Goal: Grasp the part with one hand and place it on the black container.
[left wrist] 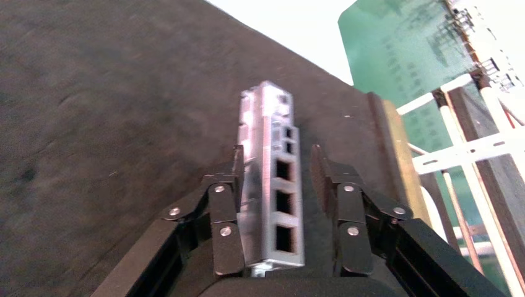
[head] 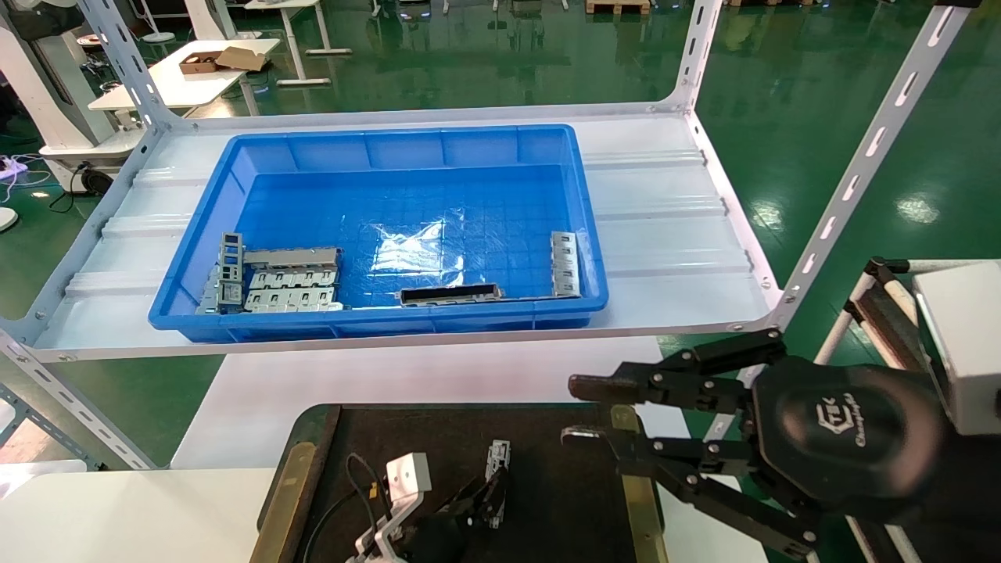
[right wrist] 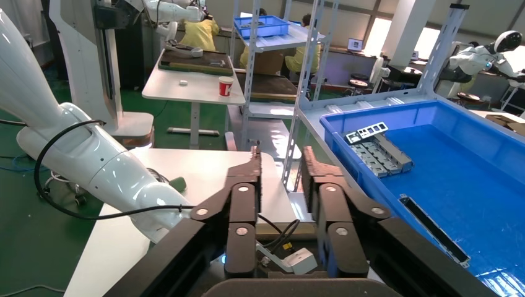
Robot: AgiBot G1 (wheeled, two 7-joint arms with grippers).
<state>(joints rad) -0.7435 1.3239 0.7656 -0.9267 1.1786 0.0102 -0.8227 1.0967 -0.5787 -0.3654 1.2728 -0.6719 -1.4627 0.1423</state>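
Observation:
The part (left wrist: 272, 185), a silver-grey bar with square cutouts, lies on the black container (left wrist: 93, 124) between the fingers of my left gripper (left wrist: 277, 154). One finger rests against its side; the other stands off it with a dark gap, so the gripper is open. In the head view the part (head: 497, 457) sits near the middle of the black container (head: 438, 430), with the left gripper (head: 486, 493) just in front of it. My right gripper (head: 572, 410) hovers open and empty above the container's right brass strip.
A blue bin (head: 375, 141) on the white shelf behind holds stacked grey plates (head: 289, 281), a dark narrow frame (head: 450, 294) and another metal piece (head: 565, 263). Slotted shelf posts (head: 860, 164) rise at the right. A white table (head: 117, 508) lies to the left.

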